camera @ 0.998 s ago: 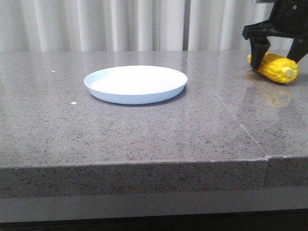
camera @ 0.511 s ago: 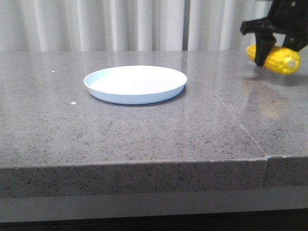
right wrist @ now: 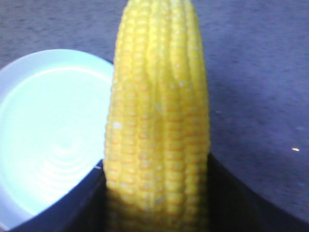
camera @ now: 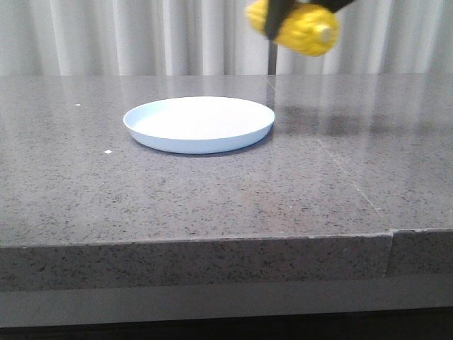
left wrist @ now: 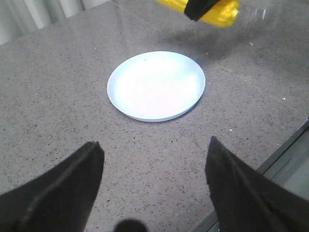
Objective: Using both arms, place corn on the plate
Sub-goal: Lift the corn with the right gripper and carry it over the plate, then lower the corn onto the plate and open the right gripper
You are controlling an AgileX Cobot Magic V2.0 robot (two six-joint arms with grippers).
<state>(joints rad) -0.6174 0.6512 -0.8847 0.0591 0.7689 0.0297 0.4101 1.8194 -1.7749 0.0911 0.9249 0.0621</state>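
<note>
Corn: the corn [camera: 306, 27] hangs in the air, clamped in the right end effector [camera: 272, 18], clear of the grey stone bench [camera: 212, 191]; pale stub end faces the front camera.
Plate: the plate [camera: 199, 124] sits bare on the bench, toward the far half, with nothing on it.
Key relation: in the front view the plate lies at about 7 o'clock from the cob, lower and to the robot's left; the right wrist view shows the plate's rim [right wrist: 29, 67] beside the cob [right wrist: 157, 125], not under it.
Long axis: the cob runs roughly front to back, lying crosswise to the right end effector's fingers [right wrist: 58, 212], which grip it around its body.
Left end effector: the left end effector [left wrist: 154, 188] hovers with fingers spread wide apart, gripping nothing, looking down on the plate [left wrist: 156, 85] from the near side; the cob [left wrist: 212, 9] is at about 1 o'clock beyond it.
Nearer arm: the right, judged by its grip.
Room: open bench all round the plate; the bench's front edge lies well clear of it.
</note>
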